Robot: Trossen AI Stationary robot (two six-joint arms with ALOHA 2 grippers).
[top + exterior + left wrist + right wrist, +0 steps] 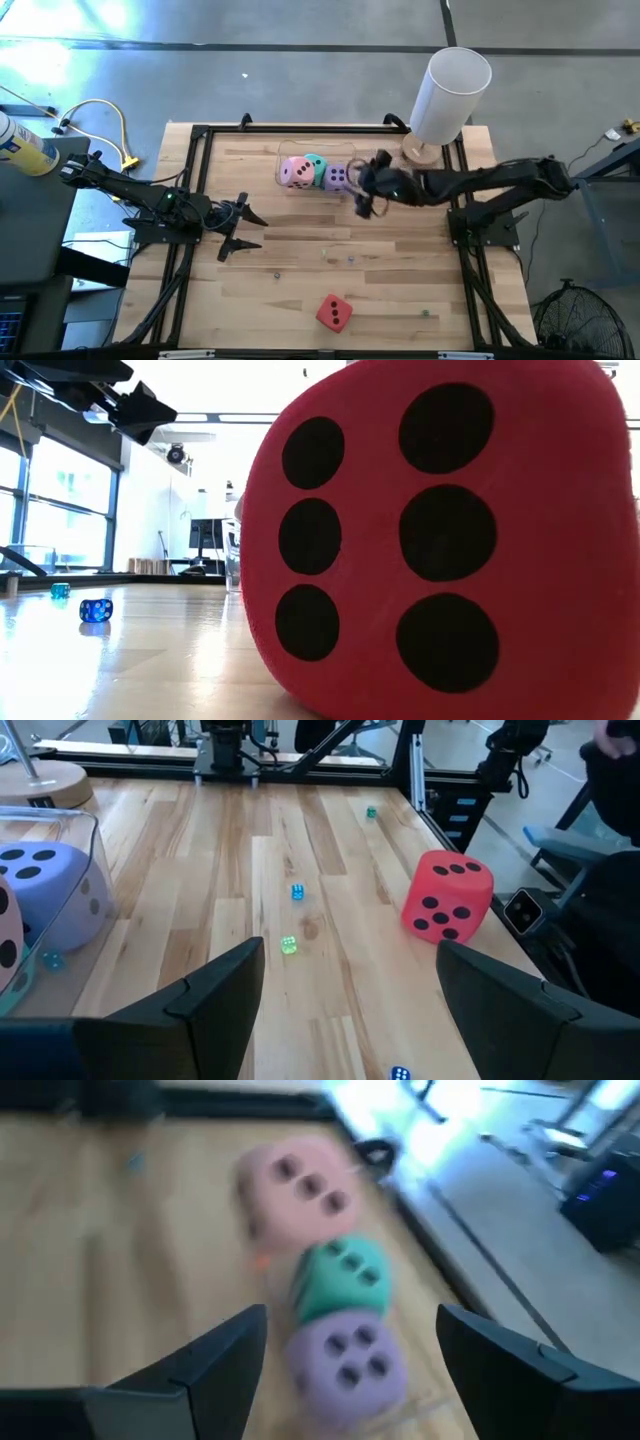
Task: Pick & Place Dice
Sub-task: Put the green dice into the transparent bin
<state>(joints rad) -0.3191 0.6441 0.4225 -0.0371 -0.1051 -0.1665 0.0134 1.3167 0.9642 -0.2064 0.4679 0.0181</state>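
A pink die [294, 171], a teal die [315, 163] and a purple die [336, 177] sit together in a clear container [280, 160] near the table's far edge; they also show in the right wrist view as pink [295, 1190], teal [342, 1277] and purple [348, 1357]. A red die [334, 313] rests on the table near the near edge and fills the low view [440, 540]. My right gripper [362, 192] is open and empty just right of the purple die. My left gripper [240, 225] is open and empty at the table's left.
A tall white cylinder [450, 95] on a round wooden base stands at the far right corner. Several tiny coloured dice [297, 892] lie scattered on the wood. A black frame [200, 135] borders the table. A bottle [25, 145] stands off the table's left.
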